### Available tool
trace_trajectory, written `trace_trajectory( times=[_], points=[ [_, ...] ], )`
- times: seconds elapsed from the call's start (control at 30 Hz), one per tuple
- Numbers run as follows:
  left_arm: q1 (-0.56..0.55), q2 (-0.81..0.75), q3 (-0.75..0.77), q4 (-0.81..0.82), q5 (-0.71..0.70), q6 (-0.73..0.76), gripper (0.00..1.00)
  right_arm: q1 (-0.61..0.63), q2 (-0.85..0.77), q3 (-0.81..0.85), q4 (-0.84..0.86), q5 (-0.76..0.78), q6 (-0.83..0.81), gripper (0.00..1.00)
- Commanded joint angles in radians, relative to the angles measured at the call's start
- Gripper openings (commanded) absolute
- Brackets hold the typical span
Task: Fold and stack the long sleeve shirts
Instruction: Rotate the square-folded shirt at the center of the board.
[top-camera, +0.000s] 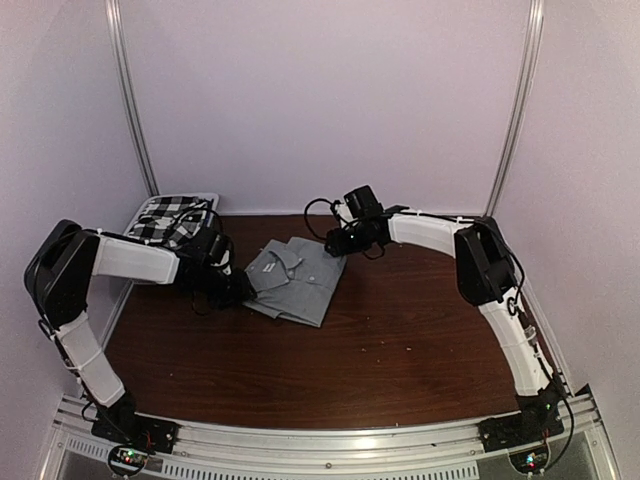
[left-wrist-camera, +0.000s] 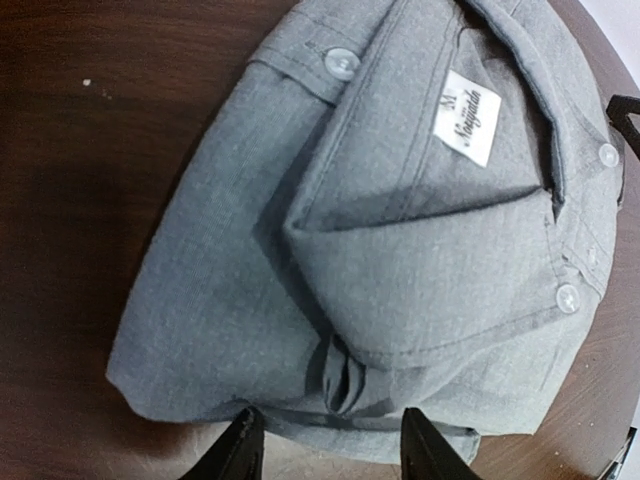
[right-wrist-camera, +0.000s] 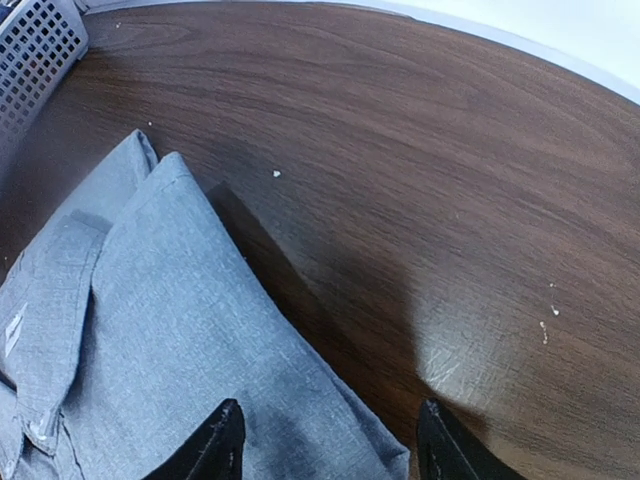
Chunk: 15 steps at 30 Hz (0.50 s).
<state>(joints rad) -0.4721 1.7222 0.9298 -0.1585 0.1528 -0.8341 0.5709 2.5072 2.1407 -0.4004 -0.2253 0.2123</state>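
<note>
Finger spread cannot be read from overhead; only placement is noted there. The left gripper (top-camera: 236, 287) is set at the left edge of the grey shirt (top-camera: 297, 280) and the right gripper (top-camera: 341, 246) at its far right corner. The cloth is thus bracketed from two sides, judged a setup for squaring or shifting the folded bundle. The grey shirt is laid folded on the table (top-camera: 400, 340), left of centre and towards the back. The checked shirt (top-camera: 168, 220) is heaped, not yet folded, in the basket (top-camera: 210, 198) at the far left corner. The left arm is stretched just in front of it, so access is judged blocked until that arm is drawn clear. From the left wrist, two dark fingers (left-wrist-camera: 238, 452) are seen spread apart with nothing pinched. The bundle's near hem is laid just ahead of them, and the label (left-wrist-camera: 465, 118) is turned up. From the right wrist, the fingers (right-wrist-camera: 218, 445) are likewise held apart, a corner of grey cloth lying between them ungripped. The basket's perforated wall is caught at upper left, apart from the shirt. Pale specks (right-wrist-camera: 545, 325) are scattered on bare wood and judged no obstacle.
</note>
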Motion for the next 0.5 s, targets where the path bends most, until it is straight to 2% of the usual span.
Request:
trace_trajectory(
  times=[0.0, 0.17, 0.47],
  points=[
    [0.006, 0.066, 0.082, 0.029, -0.017, 0.028, 0.48, -0.002, 0.008, -0.006, -0.03, 0.05, 0.003, 0.59],
    [0.006, 0.15, 0.175, 0.019, 0.003, 0.069, 0.48, 0.006, -0.096, -0.24, -0.023, 0.075, 0.031, 0.56],
    [-0.001, 0.236, 0.294, 0.007, 0.13, 0.183, 0.47, 0.079, -0.503, -0.848, 0.11, 0.109, 0.253, 0.51]
  ],
)
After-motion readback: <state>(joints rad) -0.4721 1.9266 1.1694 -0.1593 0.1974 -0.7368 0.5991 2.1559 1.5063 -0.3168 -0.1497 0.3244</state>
